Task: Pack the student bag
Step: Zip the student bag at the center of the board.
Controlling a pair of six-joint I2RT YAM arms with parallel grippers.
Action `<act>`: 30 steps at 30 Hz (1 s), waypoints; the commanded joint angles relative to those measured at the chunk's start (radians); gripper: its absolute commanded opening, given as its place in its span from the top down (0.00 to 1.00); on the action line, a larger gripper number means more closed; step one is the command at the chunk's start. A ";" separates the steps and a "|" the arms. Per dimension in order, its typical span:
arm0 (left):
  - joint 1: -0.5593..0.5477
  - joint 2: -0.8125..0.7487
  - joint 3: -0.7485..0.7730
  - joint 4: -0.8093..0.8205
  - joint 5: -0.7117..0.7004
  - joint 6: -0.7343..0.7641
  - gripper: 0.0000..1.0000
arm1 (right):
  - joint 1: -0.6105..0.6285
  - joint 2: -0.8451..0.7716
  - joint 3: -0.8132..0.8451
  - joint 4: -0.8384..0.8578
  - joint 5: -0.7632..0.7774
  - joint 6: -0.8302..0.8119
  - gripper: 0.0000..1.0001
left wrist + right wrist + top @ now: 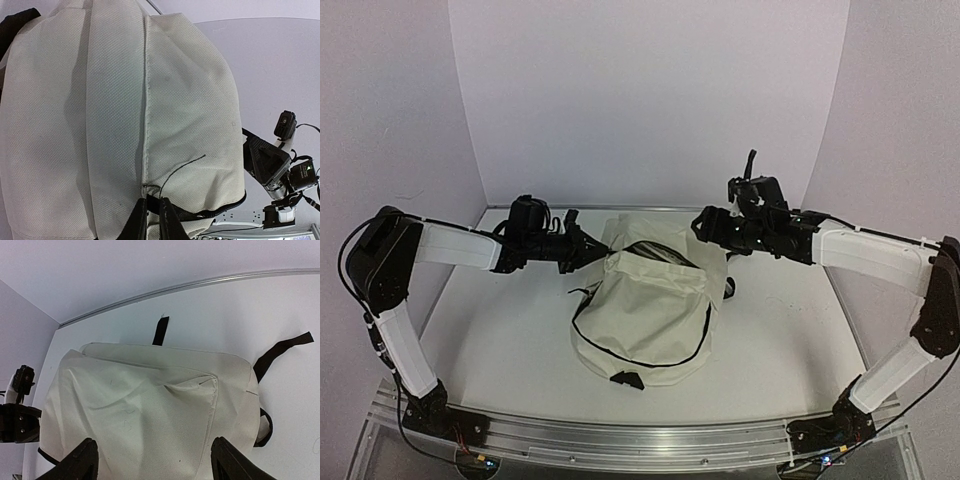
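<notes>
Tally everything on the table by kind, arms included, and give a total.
Bag: 1
Arms: 2, left tool at the bag's edge, right tool spread over the bag
Total: 3

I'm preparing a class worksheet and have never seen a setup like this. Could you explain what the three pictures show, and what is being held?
Two robot arms are bolted to a white table. One picture looks down from above and behind them; the other two come from cameras on each wrist. A cream student bag with black straps lies between the arms, its top unzipped. The left hand is pinched on the bag's fabric by the zipper edge. The right hand is open, its fingers spread over the bag, holding nothing.
</notes>
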 commanded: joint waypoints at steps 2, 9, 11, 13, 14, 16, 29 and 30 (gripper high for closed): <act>-0.005 -0.011 0.048 0.044 0.009 0.008 0.99 | 0.007 -0.047 -0.005 0.000 0.015 0.003 0.24; -0.005 -0.070 0.046 0.069 -0.011 0.015 1.00 | 0.007 -0.080 -0.001 -0.010 0.027 -0.007 0.24; -0.005 -0.097 0.040 0.061 -0.030 0.024 1.00 | 0.006 -0.086 -0.001 -0.015 0.032 -0.012 0.23; -0.005 -0.119 0.035 0.050 -0.051 0.040 1.00 | 0.007 -0.087 0.001 -0.016 0.034 -0.014 0.23; -0.005 -0.130 0.033 0.045 -0.059 0.046 1.00 | 0.007 -0.085 0.001 -0.018 0.032 -0.015 0.23; -0.005 -0.148 0.030 0.044 -0.069 0.056 1.00 | 0.008 -0.081 0.005 -0.019 0.027 -0.015 0.23; -0.059 -0.127 0.138 0.032 0.008 0.172 1.00 | 0.104 -0.074 0.090 0.044 -0.172 -0.142 0.33; -0.064 -0.128 0.145 0.032 0.010 0.184 1.00 | 0.117 -0.068 0.098 0.057 -0.205 -0.150 0.35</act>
